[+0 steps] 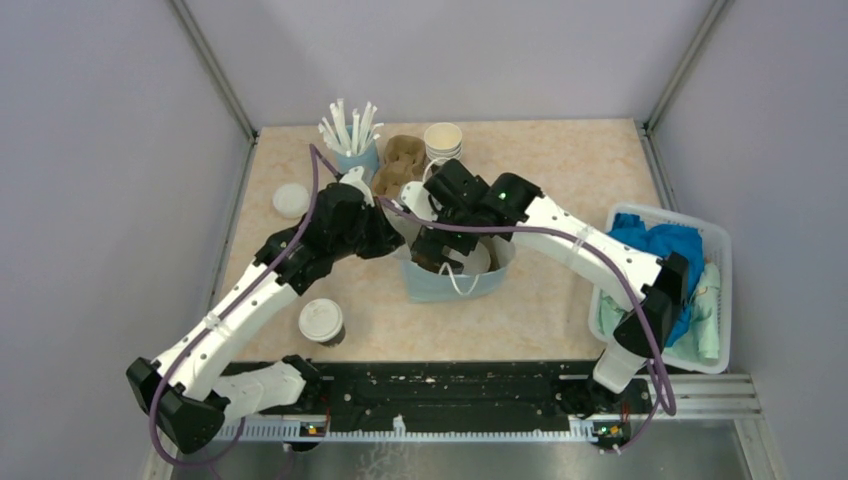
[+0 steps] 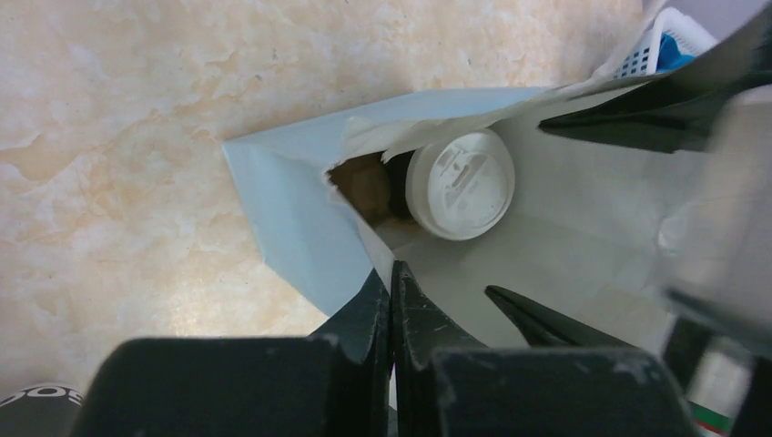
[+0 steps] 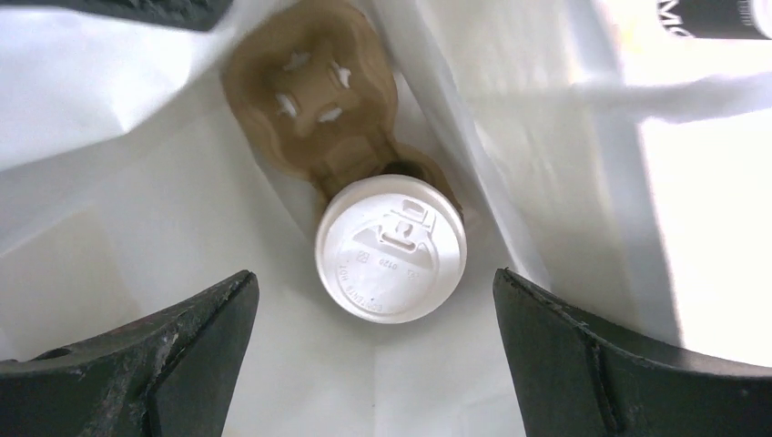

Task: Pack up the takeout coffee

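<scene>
A light blue paper bag [image 1: 455, 282] stands open mid-table. Inside it, one takeout coffee cup with a white lid [image 3: 391, 248] sits in one pocket of a brown pulp carrier [image 3: 309, 91]; the other pocket is empty. The lid also shows in the left wrist view [image 2: 460, 182]. My left gripper [image 2: 391, 289] is shut on the bag's left rim [image 2: 291, 218], holding it open. My right gripper [image 3: 373, 278] is open and empty, above the lidded cup inside the bag's mouth. A second lidded dark cup [image 1: 322, 322] stands on the table, front left of the bag.
A loose white lid [image 1: 291, 200] lies at the left. A light blue cup of white straws [image 1: 350, 145], spare brown carriers [image 1: 400, 160] and stacked cream cups [image 1: 443, 140] stand at the back. A white basket [image 1: 720, 300] with blue cloth sits at the right edge.
</scene>
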